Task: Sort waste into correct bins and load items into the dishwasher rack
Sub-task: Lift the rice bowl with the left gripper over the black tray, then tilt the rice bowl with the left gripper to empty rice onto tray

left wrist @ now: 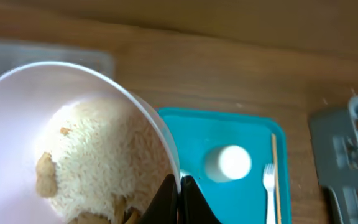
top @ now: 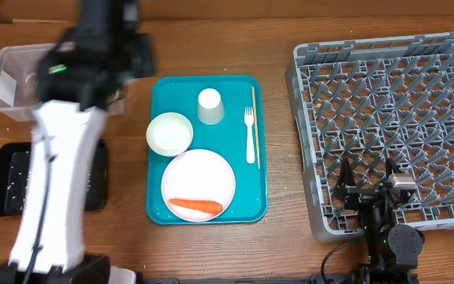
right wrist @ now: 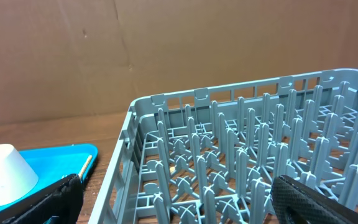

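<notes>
The flat teal plastic tray point(top: 161, 88) held a small white bowl point(top: 169, 132) at left, a small pale cup point(top: 210, 106) at back, a white plastic fork point(top: 250, 138) and thin wooden stick point(top: 253, 102) at right, and a white round plate point(top: 203, 175) bearing an orange carrot point(top: 195, 206) at front. A square grey plastic rack point(top: 302, 118) stood to its right; to its left, a clear plastic tub point(top: 10, 79), a shallow black plastic tray point(top: 2, 181) and a second white bowl point(left wrist: 17, 112) holding white rice-like grains point(left wrist: 104, 155).

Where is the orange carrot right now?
In the overhead view, the carrot lies on the white plate at the near end of the teal tray, with the small bowl just beyond it.
</notes>
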Controlling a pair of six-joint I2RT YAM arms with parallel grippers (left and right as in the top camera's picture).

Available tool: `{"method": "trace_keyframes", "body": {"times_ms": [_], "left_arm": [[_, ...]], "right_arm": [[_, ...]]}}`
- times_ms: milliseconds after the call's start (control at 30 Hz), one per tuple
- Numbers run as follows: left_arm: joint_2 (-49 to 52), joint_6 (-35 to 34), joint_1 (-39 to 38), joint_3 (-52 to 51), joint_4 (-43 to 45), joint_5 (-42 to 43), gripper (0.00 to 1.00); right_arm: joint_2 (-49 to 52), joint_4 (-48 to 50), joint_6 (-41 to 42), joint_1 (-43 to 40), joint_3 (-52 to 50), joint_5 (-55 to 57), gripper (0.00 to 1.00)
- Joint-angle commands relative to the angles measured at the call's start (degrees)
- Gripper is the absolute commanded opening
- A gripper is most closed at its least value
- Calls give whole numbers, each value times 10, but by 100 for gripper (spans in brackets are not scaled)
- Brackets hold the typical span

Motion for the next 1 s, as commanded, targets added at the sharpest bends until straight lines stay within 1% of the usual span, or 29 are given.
{"method": "trace_keyframes", "body": {"times_ms": [0,67,167,267,400,500,567,667,867,967], "left_arm": [[-33,-91,87,9,-45,-15,4],[-36,-112,139,9,-76,-1,4],[-35,-120,212,7,-115,39,4],[-35,-161,283,-8,-163,36,4],[-36,-172,347,-57,-164,48,4],[-35,-164,381,-107,-134,91,4],[-35,-133,398,-149,-93,158,4],[-35,-106,416,-217,-28,252,4],[-35,-68,449,-350,81,379,4],[-33,-66,468,-401,130,432,4]], "right_arm": [[-6,3,0,-4,-6,-1,100],[-6,3,0,-4,-6,-1,100],[-6,3,0,-4,-6,-1,100],[-6,3,0,-4,-6,-1,100],[-6,3,0,-4,-6,-1,100],[-6,3,0,-4,-6,-1,100],[-6,3,0,-4,-6,-1,100],[-6,3,0,-4,-6,-1,100],[-6,3,0,-4,-6,-1,100],[-6,3,0,-4,-6,-1,100]]}}
